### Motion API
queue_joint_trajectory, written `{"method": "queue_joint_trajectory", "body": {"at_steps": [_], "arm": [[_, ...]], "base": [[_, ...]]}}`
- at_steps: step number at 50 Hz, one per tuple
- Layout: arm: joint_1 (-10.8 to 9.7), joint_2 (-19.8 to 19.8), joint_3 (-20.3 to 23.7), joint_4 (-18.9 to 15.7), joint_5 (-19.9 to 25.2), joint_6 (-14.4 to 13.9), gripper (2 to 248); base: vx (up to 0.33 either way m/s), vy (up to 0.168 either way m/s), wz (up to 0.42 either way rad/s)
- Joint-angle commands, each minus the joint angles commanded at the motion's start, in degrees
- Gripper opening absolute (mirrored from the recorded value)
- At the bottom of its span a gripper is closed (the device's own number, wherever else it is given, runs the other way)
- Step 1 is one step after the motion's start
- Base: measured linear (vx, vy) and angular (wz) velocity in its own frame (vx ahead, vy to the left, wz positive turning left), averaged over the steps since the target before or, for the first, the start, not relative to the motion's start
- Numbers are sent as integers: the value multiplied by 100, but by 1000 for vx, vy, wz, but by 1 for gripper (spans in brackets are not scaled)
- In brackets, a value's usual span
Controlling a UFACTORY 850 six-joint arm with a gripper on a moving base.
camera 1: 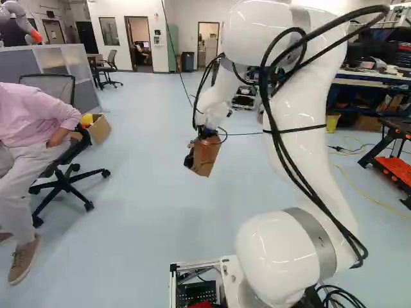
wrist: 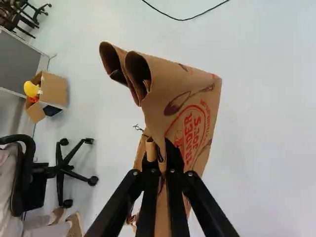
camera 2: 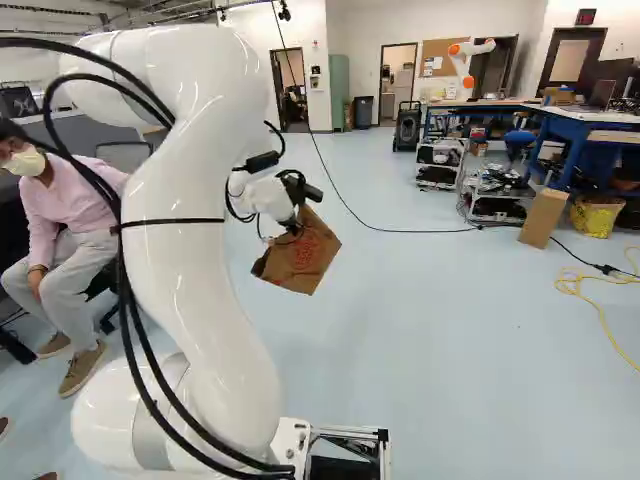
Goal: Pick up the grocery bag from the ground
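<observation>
Item 1: grocery bag point(wrist: 195, 106), brown paper, red print, 1 piece. I am holding it in the jaws, which are pinching its gathered paper from 2 sides; doubled paper is probably giving them a firmer bite than 1 thin sheet.

Item 2: attitude. The bag is hanging tilted, its rolled folds curling out ahead of the jaws; I am reading the slant as coming from an off-centre grip and the jaws' own angle.

Item 3: floor point(wrist: 266, 163), below the jaws. The bag is hanging well apart from it, so the pick-up is looking all but complete; I am favouring a steady hold, since thin paper could be tearing or slipping under a jerk.

Item 4: office chair point(wrist: 63, 170) and cardboard box point(wrist: 53, 89), both standing to the jaws' left, well apart; that spacing is sparing the bag a snag.
</observation>
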Motion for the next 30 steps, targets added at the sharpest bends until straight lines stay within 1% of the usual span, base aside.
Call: {"method": "queue_joint_trajectory", "body": {"at_steps": [30], "arm": [[38, 1388, 851, 0, 0, 0, 24]], "base": [[0, 0, 0]]}}
